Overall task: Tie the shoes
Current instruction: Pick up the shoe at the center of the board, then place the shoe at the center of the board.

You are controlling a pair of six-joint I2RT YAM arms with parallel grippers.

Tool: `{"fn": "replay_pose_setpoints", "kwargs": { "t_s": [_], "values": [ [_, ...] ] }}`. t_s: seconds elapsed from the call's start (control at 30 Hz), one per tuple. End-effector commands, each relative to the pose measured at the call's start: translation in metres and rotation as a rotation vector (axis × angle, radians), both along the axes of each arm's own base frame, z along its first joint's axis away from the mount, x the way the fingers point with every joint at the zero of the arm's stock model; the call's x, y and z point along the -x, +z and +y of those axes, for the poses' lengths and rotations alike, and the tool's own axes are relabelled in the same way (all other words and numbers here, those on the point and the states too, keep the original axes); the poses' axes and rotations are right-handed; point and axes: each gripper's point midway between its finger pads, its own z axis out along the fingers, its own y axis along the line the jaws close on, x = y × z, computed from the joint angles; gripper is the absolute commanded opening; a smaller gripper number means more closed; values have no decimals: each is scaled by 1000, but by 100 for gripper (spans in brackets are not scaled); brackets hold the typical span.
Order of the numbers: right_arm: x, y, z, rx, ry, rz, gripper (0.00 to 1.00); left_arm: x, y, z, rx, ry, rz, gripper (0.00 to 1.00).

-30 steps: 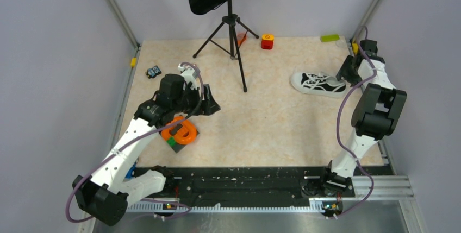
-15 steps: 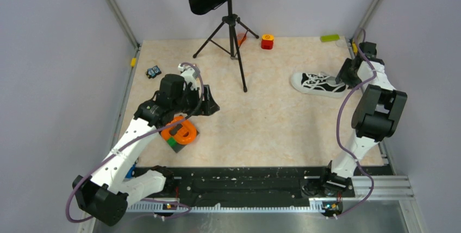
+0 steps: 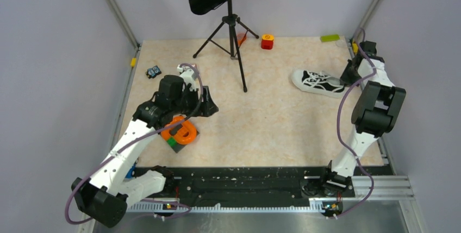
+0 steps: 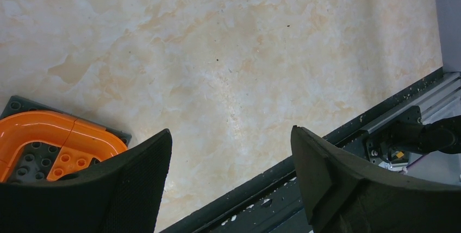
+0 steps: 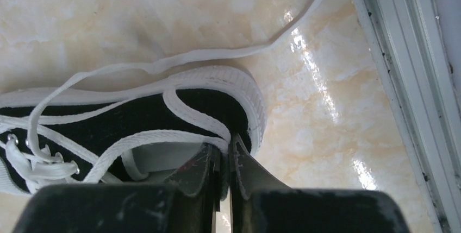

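Right gripper (image 5: 224, 159): jaws nearly closed, heel collar of sneaker (image 5: 136, 116) pinched between them; white laces (image 5: 217, 54) trailed loose just beyond. Left gripper (image 4: 231, 135): held wide apart, nothing gripped; orange track piece (image 4: 54, 135) seen beside one finger

The right gripper (image 5: 224, 159) has its jaws drawn nearly together on the white-trimmed heel collar of the black sneaker (image 5: 136, 121), which lies on the marbled tabletop (image 5: 108, 16). White laces (image 5: 32, 162) bunch at the eyelets on the left. One loose lace (image 5: 217, 54) trails past the heel toward the far corner, near a metal rail (image 5: 402, 81).
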Motion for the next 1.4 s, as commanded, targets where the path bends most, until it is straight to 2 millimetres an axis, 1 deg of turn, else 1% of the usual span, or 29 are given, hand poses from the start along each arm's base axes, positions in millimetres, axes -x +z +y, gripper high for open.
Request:
{"fn": "replay_pose_setpoints", "kwargs": {
  "t_s": [0.0, 0.1, 0.17, 0.23, 0.33, 0.4, 0.47, 0.5, 0.57, 0.6, 0.63, 0.67, 0.7, 0.8, 0.83, 0.93, 0.97, 1.0, 1.03, 1.1, 1.13, 1.17, 1.2, 1.23, 1.27, 1.3, 1.33, 1.37],
  "values": [
    [-8, 30, 24, -124, 28, -77, 0, 1, 15, 0, 31, 8, -47, 84],
    [-9, 68, 60, -282, 55, -190, 0, 7, 15, -11, 108, -7, -23, 84],
    [-8, 96, 74, -330, 21, -270, 0, 10, 14, -16, 150, -8, 0, 84],
    [-7, 125, 83, -323, -36, -338, 0, 8, 13, -13, 149, 15, -3, 83],
    [3, 169, 78, -191, -203, -430, 0, 4, 17, -3, 115, 60, -46, 83],
    [12, 197, 86, -159, -258, -489, 0, 2, 23, 4, 91, 85, -76, 84],
    [23, 210, 98, -209, -318, -502, 0, 1, 27, 11, 65, 102, -95, 84],
    [30, 210, 103, -238, -354, -485, 0, 0, 29, 13, 55, 108, -105, 84],
    [48, 202, 110, -266, -424, -432, 0, 0, 31, 16, 44, 120, -115, 84],
    [62, 193, 116, -274, -471, -389, 0, 0, 29, 17, 38, 122, -116, 85],
    [73, 188, 118, -257, -494, -384, 0, 0, 27, 18, 34, 121, -113, 85],
    [85, 178, 125, -261, -517, -371, 0, 0, 24, 18, 30, 118, -108, 85],
    [99, 168, 140, -288, -533, -354, 0, 1, 21, 17, 27, 113, -100, 85],
    [144, 144, 160, -359, -598, -310, 0, 5, 14, 15, 30, 95, -77, 85],
    [154, 136, 168, -387, -599, -300, 0, 5, 13, 14, 32, 93, -72, 85],
    [177, 112, 205, -491, -546, -274, 0, 6, 10, 13, 40, 95, -69, 85],
    [186, 97, 216, -506, -529, -246, 0, 6, 9, 14, 41, 101, -67, 85],
    [194, 88, 226, -515, -510, -223, 0, 6, 9, 14, 40, 102, -65, 85],
    [201, 78, 233, -509, -482, -187, 3, 6, 8, 14, 38, 104, -64, 85],
    [212, 63, 244, -472, -386, -114, 13, 6, 7, 16, 34, 110, -65, 85],
    [214, 59, 251, -460, -298, -87, 17, 6, 7, 16, 33, 113, -66, 85],
    [215, 57, 259, -454, -187, -65, 25, 6, 7, 16, 34, 113, -67, 85],
    [216, 56, 261, -426, -126, -45, 43, 6, 8, 16, 36, 115, -68, 85],
    [218, 54, 260, -389, -65, -30, 60, 6, 7, 16, 37, 112, -67, 85],
    [218, 54, 261, -364, 3, -29, 70, 5, 7, 15, 40, 108, -65, 85],
    [217, 55, 262, -346, 73, -38, 78, 5, 6, 13, 41, 101, -61, 85],
    [214, 59, 262, -333, 129, -61, 83, 6, 5, 11, 45, 91, -53, 85],
    [210, 63, 267, -335, 200, -94, 85, 6, 6, 10, 49, 85, -47, 85]
  ]
}}
